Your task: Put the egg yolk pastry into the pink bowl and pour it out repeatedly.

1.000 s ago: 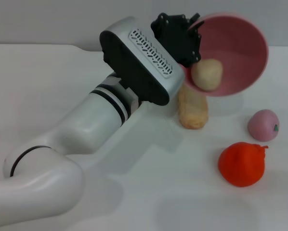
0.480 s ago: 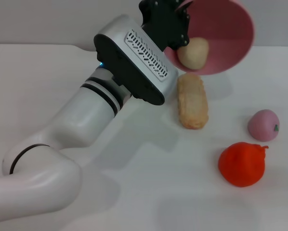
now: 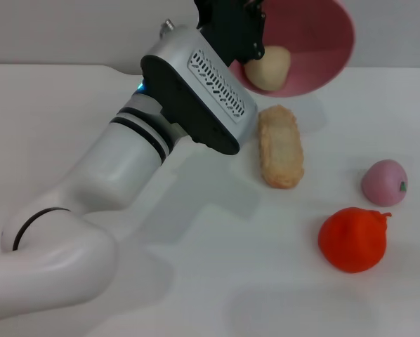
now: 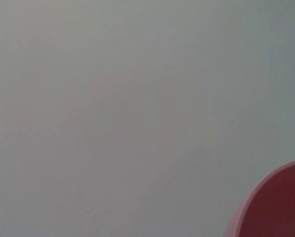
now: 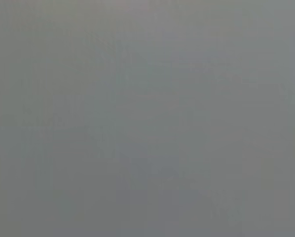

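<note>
My left gripper [image 3: 246, 31] is shut on the left rim of the pink bowl [image 3: 312, 42] and holds it raised above the table at the back, tilted so its opening faces me. The egg yolk pastry [image 3: 267, 68], a pale tan ball, rests inside the bowl against its lower wall next to the gripper. A sliver of the bowl's rim [image 4: 273, 207] shows in the left wrist view. My right gripper is out of view; the right wrist view shows only plain grey.
On the white table lie a long golden crusty pastry [image 3: 280, 146] below the bowl, a pink peach-like ball [image 3: 384, 182] at the right and an orange-red fruit [image 3: 352, 239] in front of it. My left arm [image 3: 126, 175] crosses the table's left half.
My left gripper has lifted the bowl higher and moved it left and farther back. The egg yolk pastry has stayed inside against the lower wall.
</note>
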You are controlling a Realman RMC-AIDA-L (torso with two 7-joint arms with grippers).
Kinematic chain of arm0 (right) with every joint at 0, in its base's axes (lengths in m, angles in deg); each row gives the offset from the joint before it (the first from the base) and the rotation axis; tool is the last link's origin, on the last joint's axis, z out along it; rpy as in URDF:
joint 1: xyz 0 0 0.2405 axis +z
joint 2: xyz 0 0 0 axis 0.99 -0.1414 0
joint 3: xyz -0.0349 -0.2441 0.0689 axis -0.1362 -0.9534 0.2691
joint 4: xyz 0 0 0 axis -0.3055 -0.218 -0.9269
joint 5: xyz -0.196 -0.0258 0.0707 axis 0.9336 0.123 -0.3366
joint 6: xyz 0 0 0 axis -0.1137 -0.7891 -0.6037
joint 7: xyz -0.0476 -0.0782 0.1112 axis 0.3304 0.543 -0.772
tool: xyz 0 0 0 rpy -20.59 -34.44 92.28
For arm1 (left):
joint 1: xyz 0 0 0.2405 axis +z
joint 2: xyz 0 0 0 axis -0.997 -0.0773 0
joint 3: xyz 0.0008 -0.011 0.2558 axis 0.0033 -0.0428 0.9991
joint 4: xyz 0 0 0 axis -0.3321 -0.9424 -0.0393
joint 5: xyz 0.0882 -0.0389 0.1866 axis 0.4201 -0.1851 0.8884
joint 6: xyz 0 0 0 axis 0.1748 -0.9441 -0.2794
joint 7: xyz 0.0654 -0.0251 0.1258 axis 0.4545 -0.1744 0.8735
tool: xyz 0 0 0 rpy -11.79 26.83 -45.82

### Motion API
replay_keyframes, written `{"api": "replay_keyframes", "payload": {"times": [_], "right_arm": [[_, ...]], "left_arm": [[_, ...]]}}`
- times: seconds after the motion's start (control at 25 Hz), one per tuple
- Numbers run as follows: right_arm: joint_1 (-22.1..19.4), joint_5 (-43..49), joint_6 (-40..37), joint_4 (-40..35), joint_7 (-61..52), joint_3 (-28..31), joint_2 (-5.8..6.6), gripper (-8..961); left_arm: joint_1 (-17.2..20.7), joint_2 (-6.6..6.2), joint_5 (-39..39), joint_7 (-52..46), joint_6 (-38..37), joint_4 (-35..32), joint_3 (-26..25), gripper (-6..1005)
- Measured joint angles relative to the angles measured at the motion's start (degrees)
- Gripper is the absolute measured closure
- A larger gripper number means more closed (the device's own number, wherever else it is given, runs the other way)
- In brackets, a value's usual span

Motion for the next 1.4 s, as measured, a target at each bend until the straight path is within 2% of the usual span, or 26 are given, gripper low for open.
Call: {"api": "replay_keyframes", "payload": {"times": [0.36,0.92,1.28,1.36,1.4], "right_arm": [[0.0,0.0,-0.66,0.0,-0.03,0.0,-0.12,498],[0.29,0.0,-0.8,0.34,-0.33,-0.22,-0.21,498],[1.04,-0.01,-1.95,2.43,-0.39,0.09,0.0,498],[1.05,0.0,-2.03,2.45,-0.45,0.08,0.01,498],[1.05,0.07,-2.04,2.45,-0.48,0.06,0.02,498]], "left_arm": [[1.06,0.06,-0.12,5.11,3.6,0.01,0.44,953],[1.03,0.06,-0.26,4.2,4.39,0.96,0.37,954],[0.88,-0.1,-0.32,-3.04,3.61,1.42,-1.15,954],[0.12,-0.09,-1.5,-9.96,-3.53,1.35,-5.66,954],[-0.09,-0.11,-1.84,-10.92,-4.93,1.26,-6.36,954]]}}
